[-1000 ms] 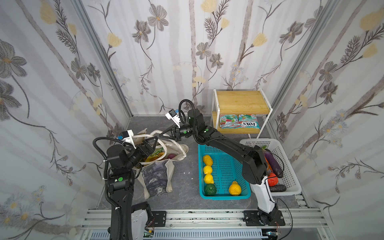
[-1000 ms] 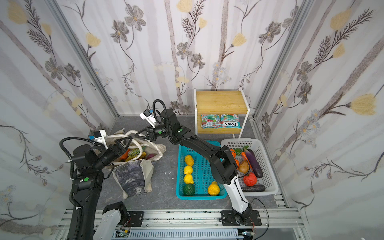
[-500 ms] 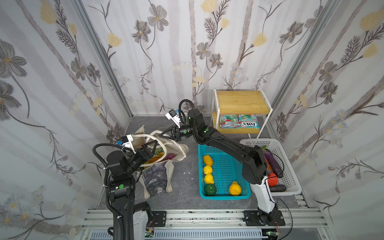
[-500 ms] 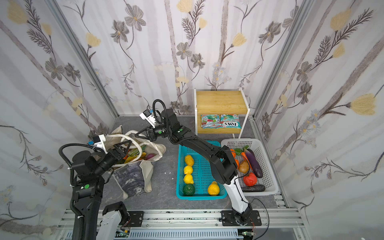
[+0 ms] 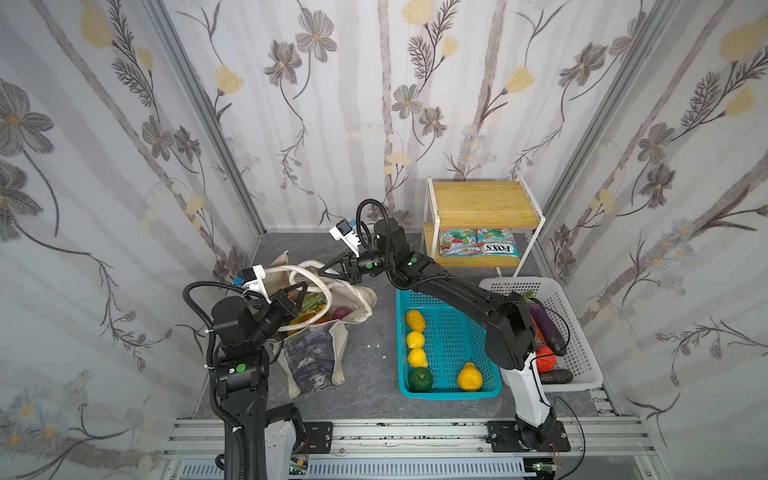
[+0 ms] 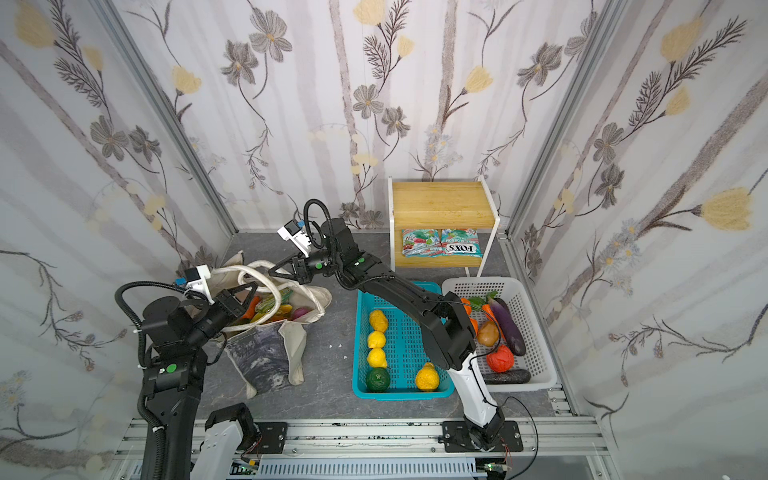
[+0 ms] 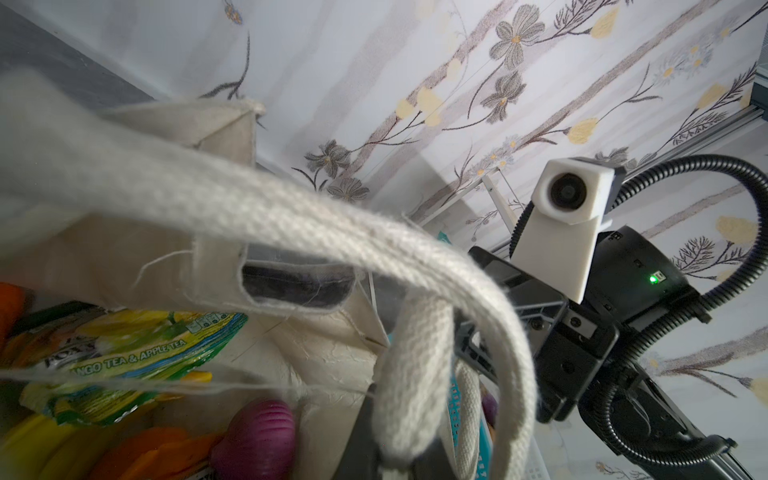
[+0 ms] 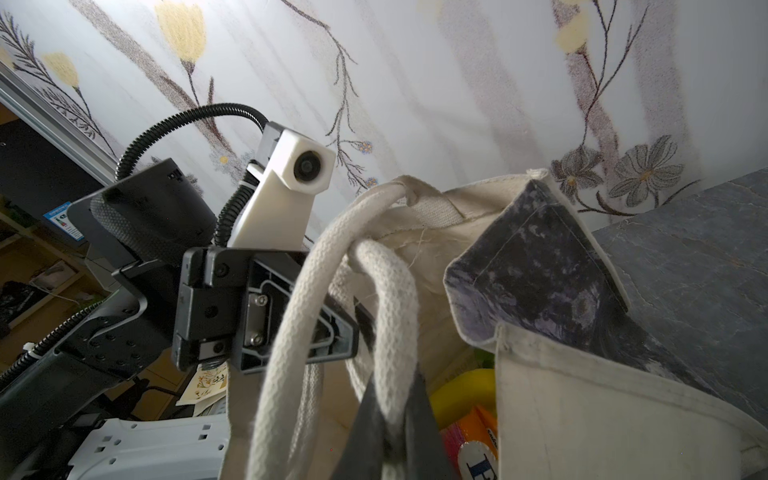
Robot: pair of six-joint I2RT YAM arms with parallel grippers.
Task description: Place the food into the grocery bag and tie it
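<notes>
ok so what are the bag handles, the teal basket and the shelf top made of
The bag handles: woven cotton-like webbing, matte cream; weave ribs and stray fibres show.
The teal basket: probably moulded plastic, slightly glossy, with a regular slotted grid.
The shelf top: looks like bamboo or wood, smooth, pale strips of grain; could be laminate.

2 black arms (image 5: 457, 291) with white cameras (image 5: 344, 231), ribbed cables (image 7: 706, 163)
</notes>
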